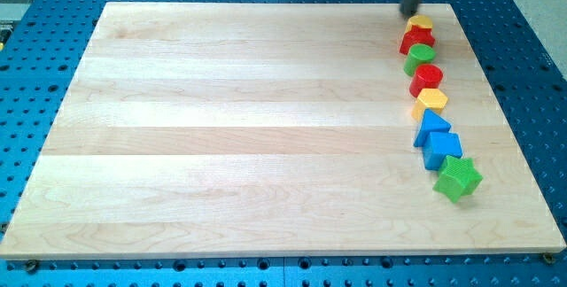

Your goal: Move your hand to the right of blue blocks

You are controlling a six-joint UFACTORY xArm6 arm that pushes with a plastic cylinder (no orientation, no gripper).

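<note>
- My tip [409, 12] is a bare rod with no pincer, holding nothing, just at 11 o'clock of the yellow block [420, 24].
- The blue triangle [431, 125] and blue cube [441, 148] sit far off at 6 o'clock of the tip, touching each other.

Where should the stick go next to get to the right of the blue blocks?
Probably slide down the view's right side. My tip sits at the top of the board, above the yellow block heading the column. The two blue blocks lie lower, and the board to their right looks bare.
</note>
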